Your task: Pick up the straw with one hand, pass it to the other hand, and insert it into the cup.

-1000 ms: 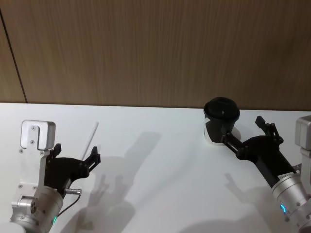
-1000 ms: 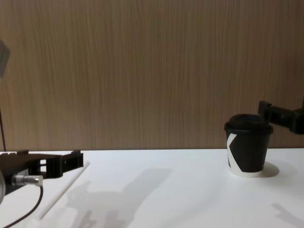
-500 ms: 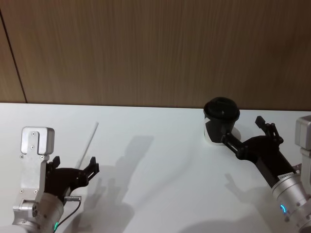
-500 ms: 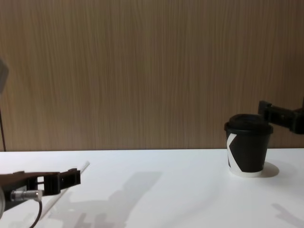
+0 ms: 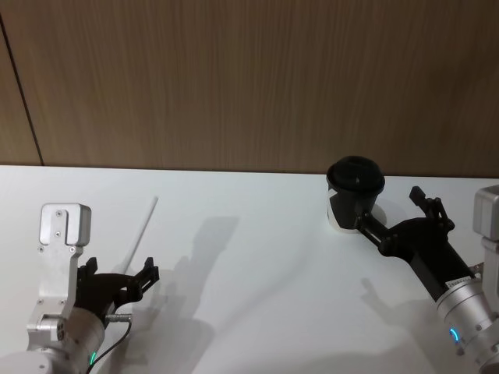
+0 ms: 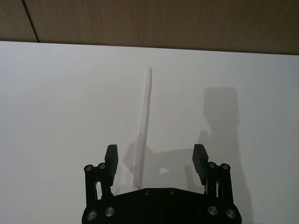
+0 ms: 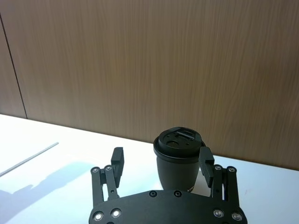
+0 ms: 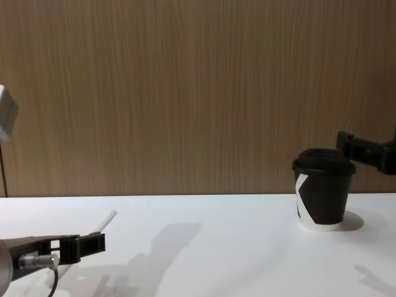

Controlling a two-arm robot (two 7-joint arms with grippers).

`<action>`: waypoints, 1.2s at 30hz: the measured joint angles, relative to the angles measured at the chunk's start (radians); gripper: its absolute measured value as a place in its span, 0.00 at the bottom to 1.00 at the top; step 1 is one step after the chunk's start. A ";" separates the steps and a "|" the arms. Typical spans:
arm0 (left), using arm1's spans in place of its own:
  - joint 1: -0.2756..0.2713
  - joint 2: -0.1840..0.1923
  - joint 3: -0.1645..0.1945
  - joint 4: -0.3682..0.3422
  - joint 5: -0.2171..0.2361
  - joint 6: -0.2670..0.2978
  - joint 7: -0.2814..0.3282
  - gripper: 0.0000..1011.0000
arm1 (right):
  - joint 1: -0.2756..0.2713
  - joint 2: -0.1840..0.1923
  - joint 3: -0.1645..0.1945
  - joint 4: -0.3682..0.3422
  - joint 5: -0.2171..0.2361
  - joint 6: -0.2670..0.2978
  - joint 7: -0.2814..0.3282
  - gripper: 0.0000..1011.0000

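Pickup step: left gripper (image 6: 155, 156), jaws apart over the white straw (image 6: 144, 121), must lower and close (right gripper (image 5: 390, 209), open, beside the coffee cup (image 5: 355, 191)).

The cup (image 8: 323, 193) stands at 3 o'clock on the desk (image 8: 216, 247), with the left gripper (image 8: 93, 242) and the straw (image 8: 107, 219) at 8 o'clock.

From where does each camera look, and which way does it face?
Head view: high, facing forward and down at the table; left gripper and right gripper show.
Chest view: low, looking across the table at the cup; both grippers' tips show.
Left wrist view: on that arm, over its open fingers, toward the straw.
Right wrist view: on that arm, over its open fingers, toward the cup.
Head and chest share straw and cup.
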 joint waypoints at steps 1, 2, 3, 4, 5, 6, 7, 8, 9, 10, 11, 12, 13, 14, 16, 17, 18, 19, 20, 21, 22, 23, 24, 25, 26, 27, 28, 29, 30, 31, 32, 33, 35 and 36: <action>-0.005 0.000 0.001 0.004 0.003 0.005 0.000 0.99 | 0.000 0.000 0.000 0.000 0.000 0.000 0.000 0.99; -0.007 0.001 0.002 0.007 0.005 0.007 0.000 0.99 | 0.000 0.000 0.000 0.000 0.000 0.000 0.000 0.99; -0.009 0.002 0.002 0.009 0.007 0.011 -0.001 0.99 | 0.000 0.000 0.000 0.000 0.000 0.000 0.000 0.99; -0.014 0.004 0.004 0.012 0.012 0.016 -0.001 0.99 | 0.000 0.000 0.000 0.000 0.000 0.000 0.000 0.99; -0.016 0.005 0.004 0.014 0.014 0.018 -0.001 0.99 | 0.000 0.000 0.000 0.000 0.000 0.000 0.000 0.99; -0.020 0.007 0.006 0.017 0.018 0.023 -0.002 0.99 | 0.000 0.000 0.000 0.000 0.000 0.000 0.000 0.99; -0.020 0.007 0.006 0.017 0.018 0.023 -0.002 0.99 | 0.000 0.000 0.000 0.000 0.000 0.000 0.000 0.99; -0.025 0.010 0.009 0.021 0.023 0.028 -0.003 0.99 | 0.000 0.000 0.000 0.000 0.000 0.000 0.000 0.99; -0.027 0.012 0.010 0.022 0.026 0.032 -0.004 0.99 | 0.000 0.000 0.000 0.000 0.000 0.000 0.000 0.99; -0.029 0.013 0.011 0.024 0.029 0.034 -0.005 0.99 | 0.000 0.000 0.000 0.000 0.000 0.000 0.000 0.99; -0.034 0.017 0.014 0.027 0.035 0.040 -0.006 0.99 | 0.000 0.000 0.000 0.000 0.000 0.000 0.000 0.99; -0.036 0.018 0.015 0.028 0.036 0.042 -0.007 0.99 | 0.000 0.000 0.000 0.000 0.000 0.000 0.000 0.99; -0.037 0.020 0.016 0.030 0.040 0.046 -0.008 0.99 | 0.000 0.000 0.000 0.000 0.000 0.000 0.000 0.99; -0.042 0.023 0.019 0.033 0.044 0.051 -0.009 0.99 | 0.000 0.000 0.000 0.000 0.000 0.000 0.000 0.99; -0.045 0.025 0.020 0.037 0.048 0.055 -0.010 0.99 | 0.000 0.000 0.000 0.000 0.000 0.000 0.000 0.99; -0.048 0.027 0.021 0.041 0.052 0.060 -0.011 0.99 | 0.000 0.000 0.000 0.000 0.000 0.000 0.000 0.99; -0.050 0.027 0.022 0.042 0.054 0.061 -0.012 0.99 | 0.000 0.000 0.000 0.000 0.000 0.000 0.000 0.99; -0.053 0.029 0.022 0.046 0.057 0.064 -0.013 0.99 | 0.000 0.000 0.000 0.000 0.000 0.000 0.000 0.99; -0.054 0.029 0.023 0.048 0.058 0.064 -0.014 0.99 | 0.000 0.000 0.000 0.000 0.000 0.000 0.000 0.99; -0.055 0.029 0.023 0.050 0.059 0.065 -0.015 0.99 | 0.000 0.000 0.000 0.000 0.000 0.000 0.000 0.99; -0.056 0.029 0.023 0.051 0.060 0.065 -0.016 0.99 | 0.000 0.000 0.000 0.000 0.000 0.000 0.000 0.99; -0.058 0.029 0.023 0.055 0.061 0.066 -0.017 0.99 | 0.000 0.000 0.000 0.000 0.000 0.000 0.000 0.99; -0.059 0.028 0.022 0.057 0.062 0.066 -0.018 0.99 | 0.000 0.000 0.000 0.000 0.000 0.000 0.000 0.99; -0.060 0.028 0.022 0.059 0.062 0.066 -0.019 0.99 | 0.000 0.000 0.000 0.000 0.000 0.000 0.000 0.99; -0.061 0.026 0.021 0.064 0.062 0.065 -0.021 0.99 | 0.000 0.000 0.000 0.000 0.000 0.000 0.000 0.99; -0.062 0.025 0.020 0.065 0.062 0.065 -0.022 0.99 | 0.000 0.000 0.000 0.000 0.000 0.000 0.000 0.99; -0.062 0.024 0.019 0.068 0.062 0.064 -0.023 0.99 | 0.000 0.000 0.000 0.000 0.000 0.000 0.000 0.99; -0.063 0.021 0.017 0.072 0.061 0.060 -0.025 0.99 | 0.000 0.000 0.000 0.000 0.000 0.000 0.000 0.99; -0.064 0.020 0.016 0.074 0.061 0.058 -0.026 0.99 | 0.000 0.000 0.000 0.000 0.000 0.000 0.000 0.99; -0.064 0.019 0.015 0.076 0.060 0.055 -0.027 0.99 | 0.000 0.000 0.000 0.000 0.000 0.000 0.000 0.99; -0.065 0.017 0.014 0.078 0.059 0.052 -0.029 0.99 | 0.000 0.000 0.000 0.000 0.000 0.000 0.000 0.99; -0.065 0.013 0.010 0.084 0.057 0.046 -0.031 0.99 | 0.000 0.000 0.000 0.000 0.000 0.000 0.000 0.99; -0.066 0.009 0.007 0.088 0.054 0.039 -0.035 0.99 | 0.000 0.000 0.000 0.000 0.000 0.000 0.000 0.99; -0.067 0.005 0.003 0.094 0.050 0.033 -0.038 0.99 | 0.000 0.000 0.000 0.000 0.000 0.000 0.000 0.99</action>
